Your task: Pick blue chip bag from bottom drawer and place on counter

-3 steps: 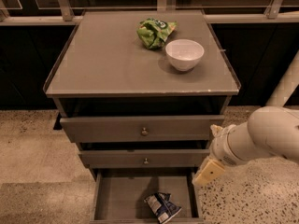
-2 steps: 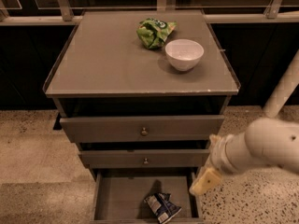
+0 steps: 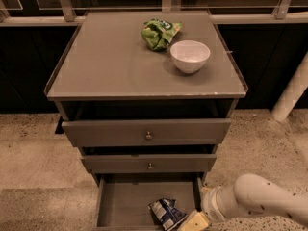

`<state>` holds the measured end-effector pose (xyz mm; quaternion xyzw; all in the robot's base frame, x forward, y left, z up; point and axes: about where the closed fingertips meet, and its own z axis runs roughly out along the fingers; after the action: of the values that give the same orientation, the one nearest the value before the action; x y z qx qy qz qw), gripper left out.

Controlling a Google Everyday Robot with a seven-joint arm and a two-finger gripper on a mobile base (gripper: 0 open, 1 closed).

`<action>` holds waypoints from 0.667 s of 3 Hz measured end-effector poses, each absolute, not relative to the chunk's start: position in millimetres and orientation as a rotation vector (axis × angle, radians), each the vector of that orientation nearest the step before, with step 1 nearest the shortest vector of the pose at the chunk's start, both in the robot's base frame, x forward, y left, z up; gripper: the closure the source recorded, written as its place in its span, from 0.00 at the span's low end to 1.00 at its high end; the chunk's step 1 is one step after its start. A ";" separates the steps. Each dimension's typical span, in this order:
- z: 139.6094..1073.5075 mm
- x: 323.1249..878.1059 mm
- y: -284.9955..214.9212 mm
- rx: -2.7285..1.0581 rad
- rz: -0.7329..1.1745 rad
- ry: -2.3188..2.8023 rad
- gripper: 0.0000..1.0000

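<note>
Three drawers in one grey cabinet: the top drawer (image 3: 106, 131) and the middle drawer (image 3: 115, 163), both shallow with small round knobs, stacked directly above the bottom drawer (image 3: 125, 203), itself drawn wide open. Higher still above the bottom drawer, the counter (image 3: 115, 66), carrying a green snack bag (image 3: 160, 32) and, just beside it, a white bowl (image 3: 190, 56) (both toward the far right part). To the right of the bottom drawer and farther back, a white post (image 3: 291, 93).

Inside the bottom drawer, at its front right, the blue chip bag (image 3: 166, 213), lying on the flat grey floor.

Reaching in low from the right of the bottom drawer, a white arm (image 3: 264, 203), wrist near the drawer's right wall. At its tip the gripper (image 3: 192, 222), yellowish, at the drawer's front right corner, just beside the bag, partly cut off at the lower edge. Fully open, not gripping anything; cannot tell whether touching anything.
</note>
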<state>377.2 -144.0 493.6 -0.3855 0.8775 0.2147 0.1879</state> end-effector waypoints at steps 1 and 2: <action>472.1 367.3 -136.1 -1.070 0.672 2.488 0.00; 468.2 365.1 -135.1 -1.049 0.663 2.483 0.00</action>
<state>365.1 -135.1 468.2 -0.3715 0.8797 0.2350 0.1817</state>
